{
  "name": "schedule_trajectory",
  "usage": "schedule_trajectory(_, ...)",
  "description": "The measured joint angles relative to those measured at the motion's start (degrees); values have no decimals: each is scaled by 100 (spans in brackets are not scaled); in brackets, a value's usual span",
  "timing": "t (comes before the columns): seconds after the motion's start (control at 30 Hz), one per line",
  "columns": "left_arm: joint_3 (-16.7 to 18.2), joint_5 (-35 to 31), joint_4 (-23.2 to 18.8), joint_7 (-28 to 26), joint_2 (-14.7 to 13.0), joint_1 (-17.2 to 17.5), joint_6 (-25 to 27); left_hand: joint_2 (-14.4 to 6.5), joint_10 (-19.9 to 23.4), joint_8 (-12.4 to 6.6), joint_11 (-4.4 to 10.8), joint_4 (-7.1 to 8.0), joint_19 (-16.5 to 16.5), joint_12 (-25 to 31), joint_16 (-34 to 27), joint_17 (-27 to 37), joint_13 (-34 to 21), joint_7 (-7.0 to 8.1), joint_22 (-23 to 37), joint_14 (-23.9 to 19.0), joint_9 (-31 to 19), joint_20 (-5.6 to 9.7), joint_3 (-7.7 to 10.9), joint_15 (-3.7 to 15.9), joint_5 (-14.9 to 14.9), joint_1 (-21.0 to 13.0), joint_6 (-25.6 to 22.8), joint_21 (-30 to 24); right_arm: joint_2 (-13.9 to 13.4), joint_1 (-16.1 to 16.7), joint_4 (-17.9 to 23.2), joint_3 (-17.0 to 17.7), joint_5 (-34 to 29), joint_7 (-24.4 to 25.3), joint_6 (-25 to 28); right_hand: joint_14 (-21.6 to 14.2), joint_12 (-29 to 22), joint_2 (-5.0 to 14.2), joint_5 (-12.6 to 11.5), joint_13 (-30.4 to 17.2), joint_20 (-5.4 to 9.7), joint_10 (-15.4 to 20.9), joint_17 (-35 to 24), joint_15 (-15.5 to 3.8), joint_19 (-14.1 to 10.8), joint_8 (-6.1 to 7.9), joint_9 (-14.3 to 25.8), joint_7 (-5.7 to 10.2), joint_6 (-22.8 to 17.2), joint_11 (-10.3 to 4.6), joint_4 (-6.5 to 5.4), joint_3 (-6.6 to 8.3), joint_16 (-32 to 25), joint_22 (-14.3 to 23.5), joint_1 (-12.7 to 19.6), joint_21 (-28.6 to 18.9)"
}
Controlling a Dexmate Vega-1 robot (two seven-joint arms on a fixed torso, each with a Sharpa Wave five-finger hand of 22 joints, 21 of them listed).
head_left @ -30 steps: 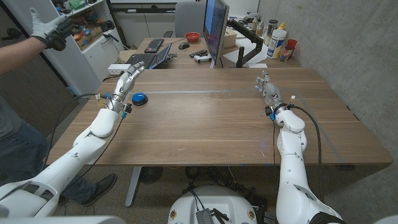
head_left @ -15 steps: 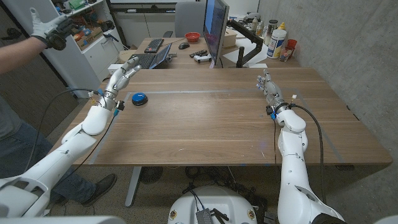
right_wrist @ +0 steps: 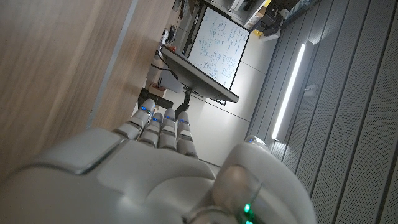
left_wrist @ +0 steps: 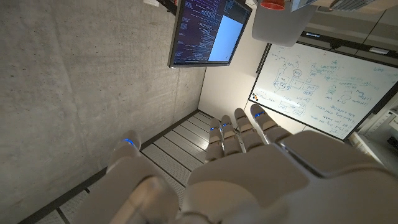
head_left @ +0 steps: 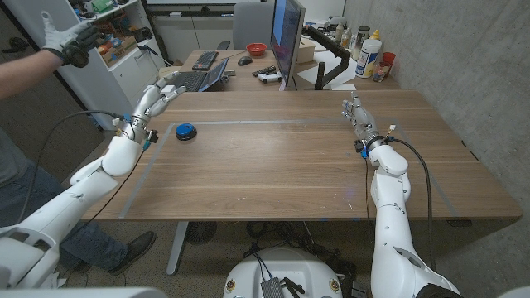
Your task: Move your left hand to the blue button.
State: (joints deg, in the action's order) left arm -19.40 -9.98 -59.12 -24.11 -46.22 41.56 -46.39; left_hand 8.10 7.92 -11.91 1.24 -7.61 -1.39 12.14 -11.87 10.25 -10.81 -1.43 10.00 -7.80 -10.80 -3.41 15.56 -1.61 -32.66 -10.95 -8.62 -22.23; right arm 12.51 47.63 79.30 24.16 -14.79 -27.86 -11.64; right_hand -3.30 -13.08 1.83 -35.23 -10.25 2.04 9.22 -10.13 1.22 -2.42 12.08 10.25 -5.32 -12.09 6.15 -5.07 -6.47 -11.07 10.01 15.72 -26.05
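Button (head_left: 185,131) lies on the counter (head_left: 281,165) just right of our raised left hand (head_left: 155,100), fingers spread, holding nothing.

Overhead head view, two wrist close-ups

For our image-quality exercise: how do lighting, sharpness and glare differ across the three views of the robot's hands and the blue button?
Head view: even light, sharp, blue button crisp, faint sheen on the table. Left wrist view: left hand close and soft, monitor glowing. Right wrist view: right hand softly blurred, ceiling light strip glaring.
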Motion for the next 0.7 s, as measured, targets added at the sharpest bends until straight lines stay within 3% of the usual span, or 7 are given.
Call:
schedule_trajectory(0.17,-115,-475,97,-400,-85,-103,-61,7,0,0,0,-31,-5,0,0,0,0,21,0,0,0,-42,-17,0,-44,-38,-21,0,-11,-12,-33,0,0,1,7,0,0,0,0,0,0,0,0,0,0,0,0,0,0,0,0,0,0,0,0,22)
schedule_trajectory(0.37,-319,-1130,177,-1016,-213,-257,-63,-12,23,0,-22,-55,-154,0,0,30,0,65,0,-45,0,-256,8,-45,-44,-163,-19,0,-35,-39,-98,14,0,-2,12,1,0,1,0,0,0,-1,0,0,0,0,0,0,1,0,0,0,0,0,1,44)
schedule_trajectory(0.7,-656,-1709,159,-1573,-391,-463,191,10,116,-45,8,-101,-226,0,0,30,0,84,0,-133,0,-327,8,-71,-89,-230,-85,22,-44,-56,-174,38,3,-29,16,-10,0,31,-39,0,0,-1,-1,11,1,0,0,31,-30,0,7,-7,0,-1,31,44)
